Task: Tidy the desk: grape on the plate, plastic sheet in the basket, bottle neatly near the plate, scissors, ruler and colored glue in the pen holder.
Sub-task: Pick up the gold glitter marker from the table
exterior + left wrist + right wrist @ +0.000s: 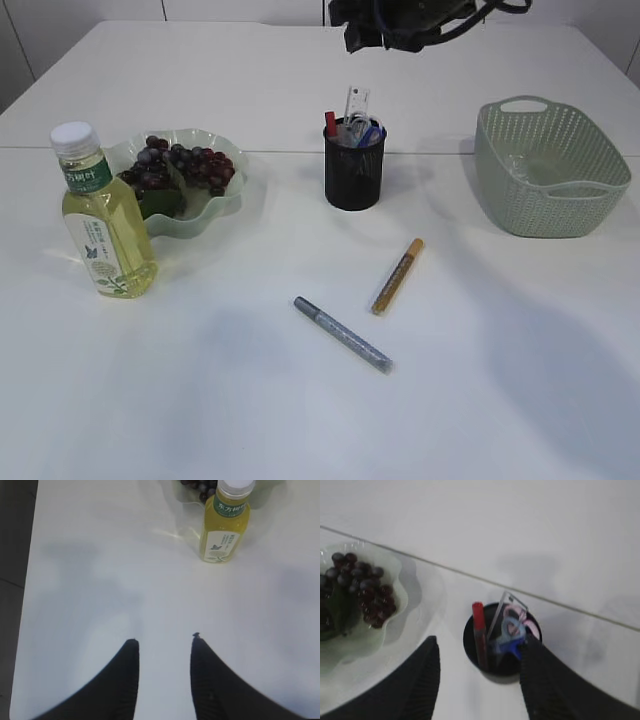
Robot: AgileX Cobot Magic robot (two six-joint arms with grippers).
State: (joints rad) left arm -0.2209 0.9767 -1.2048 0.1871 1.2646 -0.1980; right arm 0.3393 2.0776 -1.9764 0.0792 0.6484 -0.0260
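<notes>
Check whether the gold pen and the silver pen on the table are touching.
Apart. The exterior view shows bare white table between the gold pen and the silver pen; their nearest ends do not meet.

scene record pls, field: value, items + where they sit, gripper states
grapes: on plate
bottle: upright, beside plate
pen holder: holds red glue pen, ruler, scissors
gold glue pen: loose on table
silver glue pen: loose on table
basket: contents unclear
left gripper: open, empty
right gripper: open, above pen holder
</notes>
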